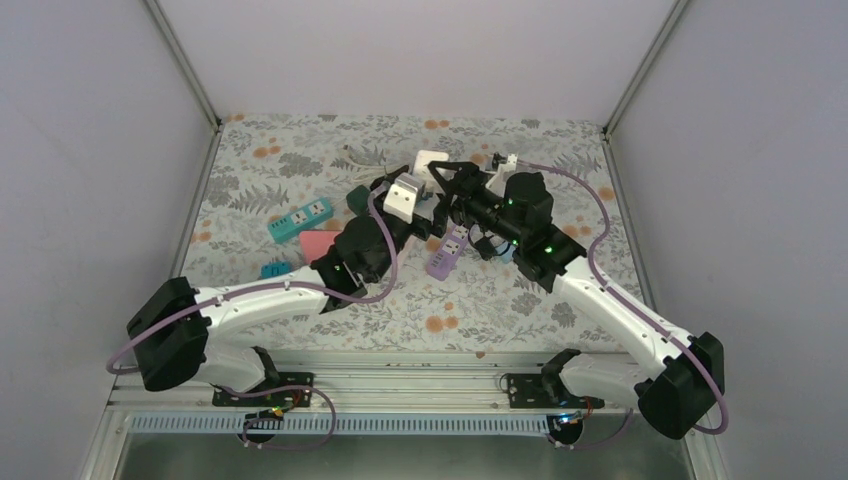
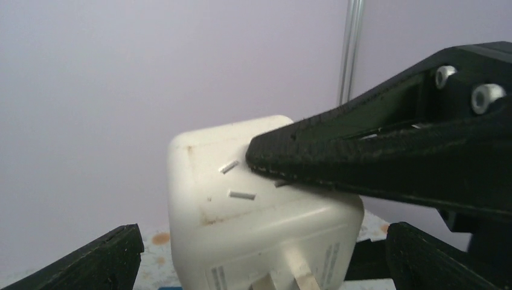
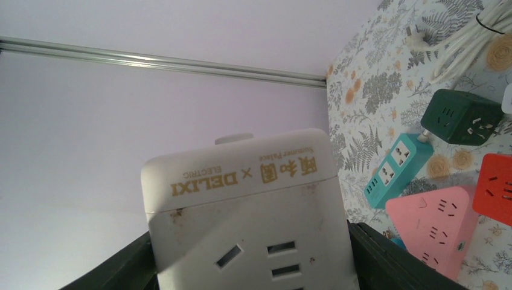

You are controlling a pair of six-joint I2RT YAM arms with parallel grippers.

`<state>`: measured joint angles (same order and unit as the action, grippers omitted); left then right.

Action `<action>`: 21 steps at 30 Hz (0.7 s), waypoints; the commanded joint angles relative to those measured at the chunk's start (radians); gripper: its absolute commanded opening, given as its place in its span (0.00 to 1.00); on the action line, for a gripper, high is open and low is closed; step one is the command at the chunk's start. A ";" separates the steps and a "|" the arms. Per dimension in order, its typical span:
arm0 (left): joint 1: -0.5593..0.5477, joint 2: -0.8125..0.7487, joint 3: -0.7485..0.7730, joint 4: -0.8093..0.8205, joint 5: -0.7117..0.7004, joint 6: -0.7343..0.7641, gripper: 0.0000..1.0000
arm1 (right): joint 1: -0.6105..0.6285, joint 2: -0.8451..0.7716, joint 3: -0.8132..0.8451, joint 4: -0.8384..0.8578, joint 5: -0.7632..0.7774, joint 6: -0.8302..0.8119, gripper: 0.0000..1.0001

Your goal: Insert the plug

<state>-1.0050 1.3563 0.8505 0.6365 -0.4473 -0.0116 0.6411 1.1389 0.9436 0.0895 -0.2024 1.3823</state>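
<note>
Pinching the white adapter (image 3: pixel 241 205) above the worktop (image 1: pixel 262 188), the right tool (image 3: pixel 250 248) gripped it on both sides while the left tool (image 2: pixel 265 232) stood spread around it.

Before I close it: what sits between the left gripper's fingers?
The white cube adapter, clear of both fingers, with a right gripper finger pinching its face. Left wrist view.

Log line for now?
right end effector: shut on white plug cube | left end effector: open | prongs exposed, not inserted
</note>
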 commanded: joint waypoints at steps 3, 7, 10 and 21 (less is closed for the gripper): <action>-0.009 0.057 0.040 0.164 -0.085 0.101 0.99 | 0.012 0.005 0.029 0.026 0.013 0.029 0.67; -0.012 0.082 0.043 0.192 -0.176 0.102 0.96 | 0.012 0.008 0.037 0.011 0.003 0.020 0.68; -0.012 0.090 0.034 0.220 -0.168 0.113 0.90 | 0.012 0.008 0.045 -0.003 0.009 0.009 0.69; -0.009 0.047 -0.018 0.217 -0.065 0.097 0.54 | 0.011 0.004 0.052 -0.020 0.018 -0.078 0.69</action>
<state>-1.0222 1.4467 0.8696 0.8146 -0.5602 0.0742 0.6472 1.1511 0.9630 0.0635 -0.2039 1.3815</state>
